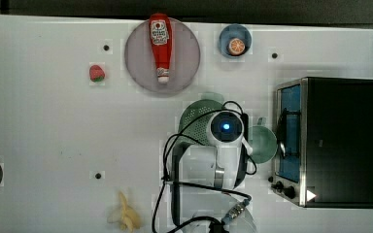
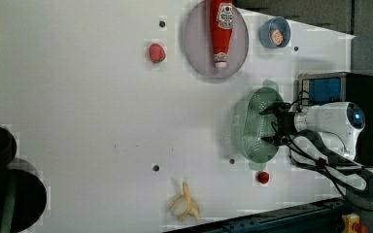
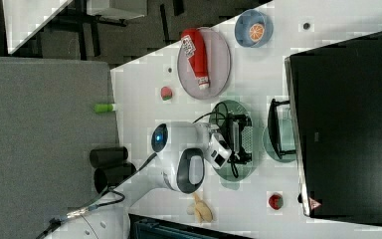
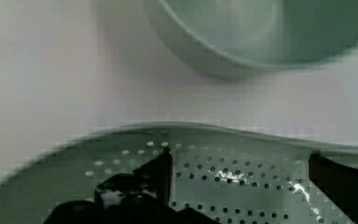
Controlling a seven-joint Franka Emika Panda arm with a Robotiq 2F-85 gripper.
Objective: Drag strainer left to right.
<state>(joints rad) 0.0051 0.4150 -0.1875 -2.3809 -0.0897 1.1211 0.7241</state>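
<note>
Hand [image 2: 271,125] open, fingers spread inside strainer [image 2: 252,127] bowl.

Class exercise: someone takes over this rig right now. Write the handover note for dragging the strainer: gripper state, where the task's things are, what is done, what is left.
Gripper: open, fingers down inside the strainer, both near the side of its bowl facing the green cup.
Strainer: on the white table, between the grey plate with the ketchup bottle and the arm's base, beside the green cup in front of the toaster oven.
Done: gripper placed in the bowl, strainer dragged.
Left: lift the hand out and move away; the cup sits close, so mind it.
</note>
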